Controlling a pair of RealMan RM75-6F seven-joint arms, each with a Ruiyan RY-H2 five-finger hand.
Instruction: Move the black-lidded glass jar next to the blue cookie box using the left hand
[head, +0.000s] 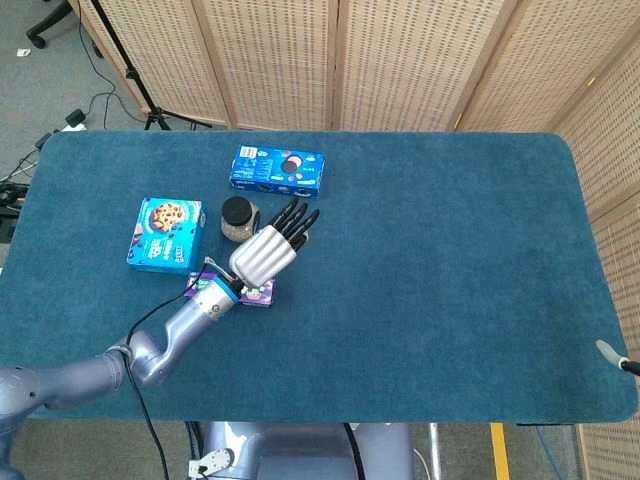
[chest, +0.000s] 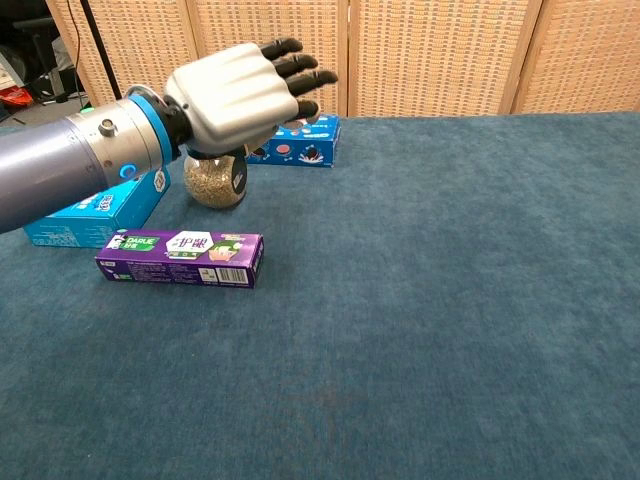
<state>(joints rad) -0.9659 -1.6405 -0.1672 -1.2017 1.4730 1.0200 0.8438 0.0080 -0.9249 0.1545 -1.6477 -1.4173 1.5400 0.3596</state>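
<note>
The glass jar (head: 237, 218) with a black lid stands upright on the blue table cloth, just right of the light-blue cookie box (head: 166, 234). In the chest view the jar (chest: 215, 180) shows its grainy contents, and the cookie box (chest: 95, 212) lies to its left. My left hand (head: 272, 245) hovers raised to the right of the jar with its fingers spread and holds nothing. Seen from the chest, that hand (chest: 240, 95) hangs above the jar and hides its lid. Only a bit of my right hand is seen, at the right edge of the head view.
A purple carton (chest: 180, 257) lies flat in front of the jar, partly under my left forearm (head: 180, 325) in the head view. A dark-blue sandwich-cookie box (head: 277, 170) lies behind the jar. Wicker screens (head: 330, 60) stand behind the table.
</note>
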